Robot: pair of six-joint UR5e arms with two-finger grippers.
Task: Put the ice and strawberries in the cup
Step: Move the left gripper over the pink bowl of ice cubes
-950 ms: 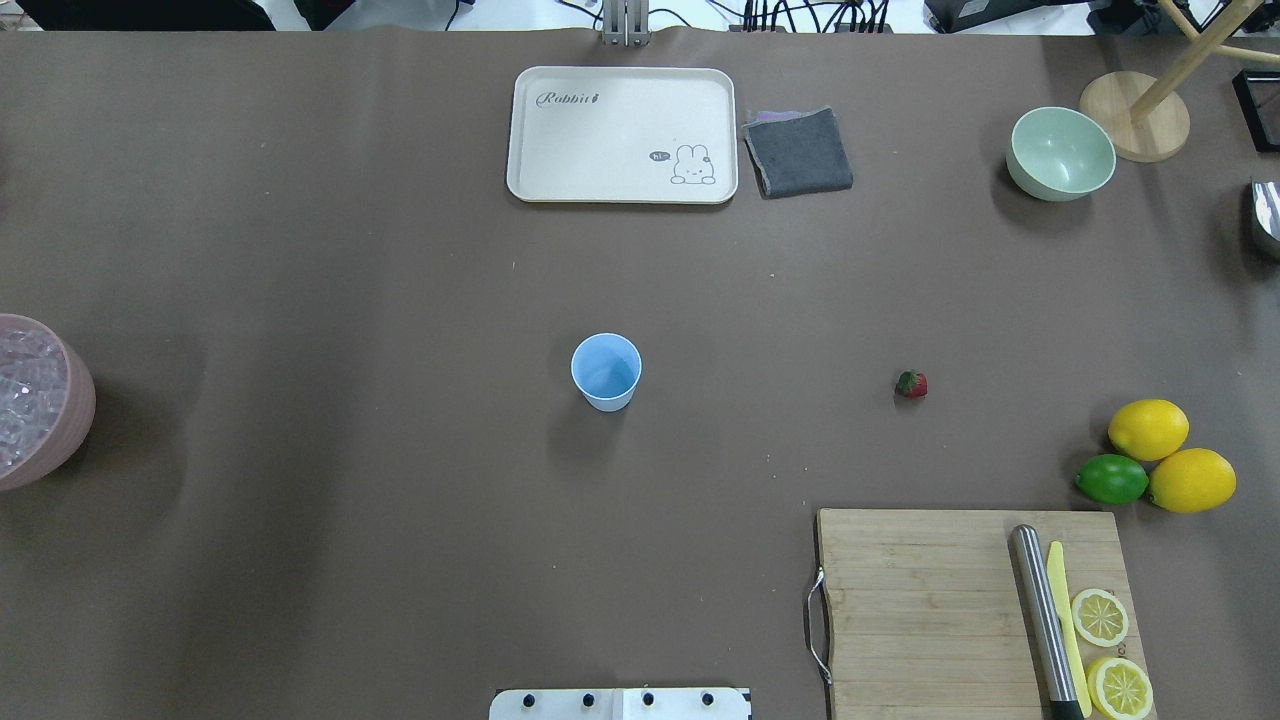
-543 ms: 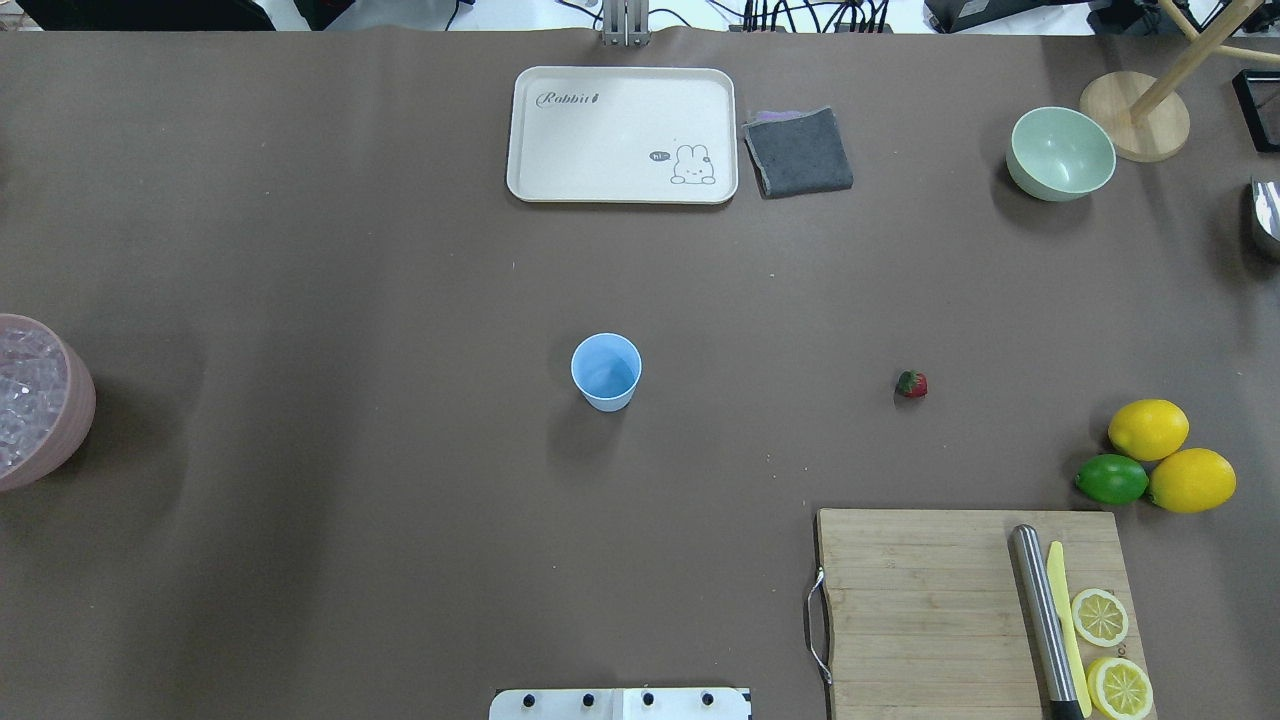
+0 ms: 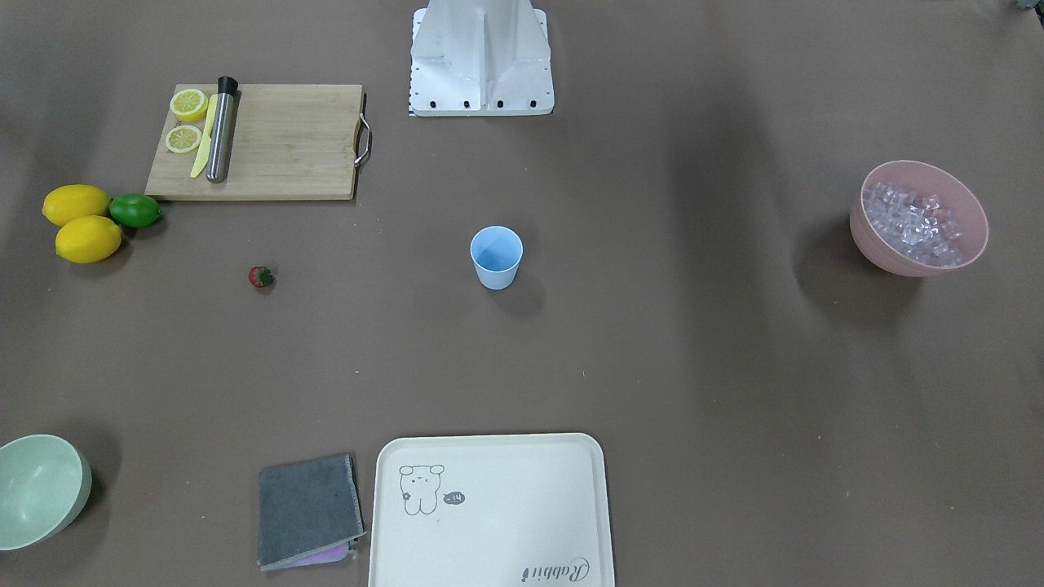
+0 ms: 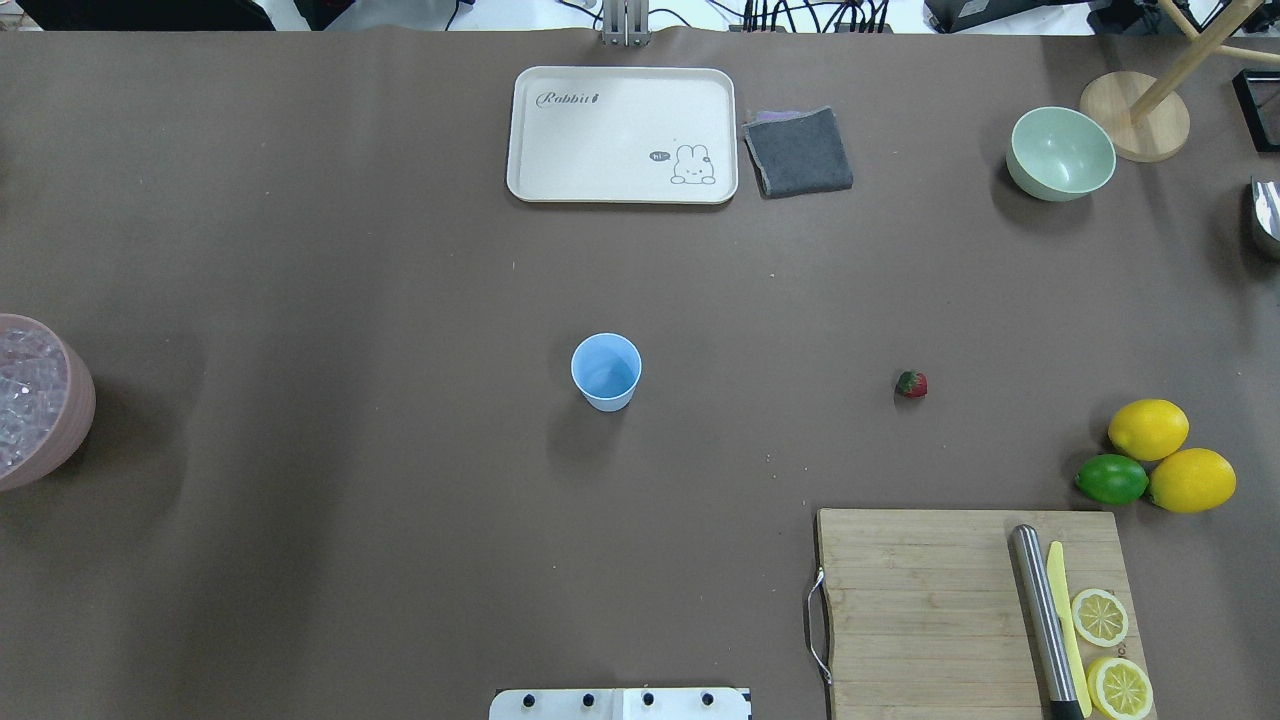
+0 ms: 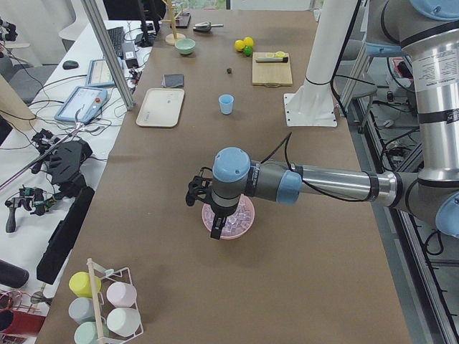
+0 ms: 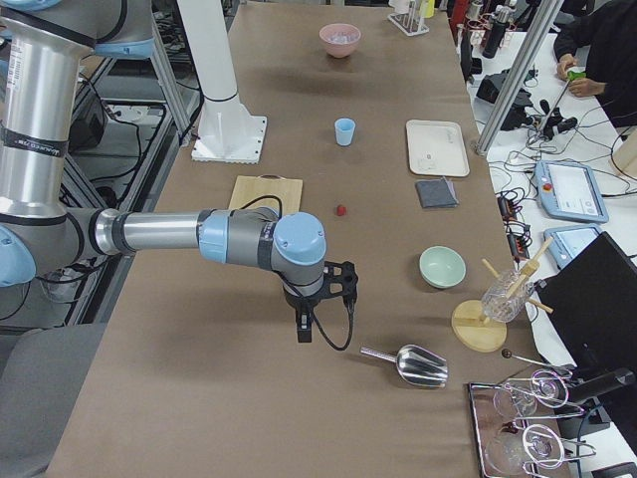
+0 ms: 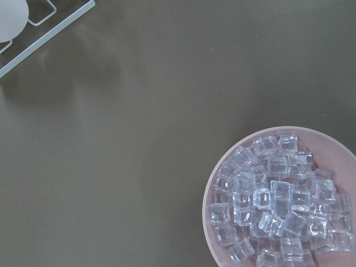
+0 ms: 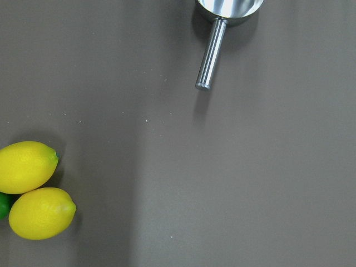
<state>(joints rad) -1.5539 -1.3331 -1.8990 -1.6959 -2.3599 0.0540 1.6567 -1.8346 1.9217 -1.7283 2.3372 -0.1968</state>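
Observation:
The light blue cup (image 4: 606, 371) stands upright mid-table, nothing visible inside it (image 3: 496, 257). One red strawberry (image 4: 911, 384) lies on the bare table to its right, also seen as the strawberry (image 3: 260, 277). Clear ice (image 7: 272, 206) fills a pink bowl (image 3: 976, 244) at the table's left end. In the exterior left view my left gripper (image 5: 213, 228) hangs over that bowl (image 5: 244, 222); I cannot tell if it is open or shut. My right gripper (image 6: 307, 324) hovers over bare table near a metal scoop (image 6: 418, 366); I cannot tell its state either.
Two lemons (image 4: 1170, 455) and a lime (image 4: 1111, 479) lie beside a cutting board (image 4: 920, 610) bearing lemon slices, a knife and a steel muddler. A cream tray (image 4: 622, 135), grey cloth (image 4: 798, 152) and pale green bowl (image 4: 1060, 153) line the far side.
Nothing on the table has moved. The ice bowl at the overhead view's left edge looks a little darker than before.

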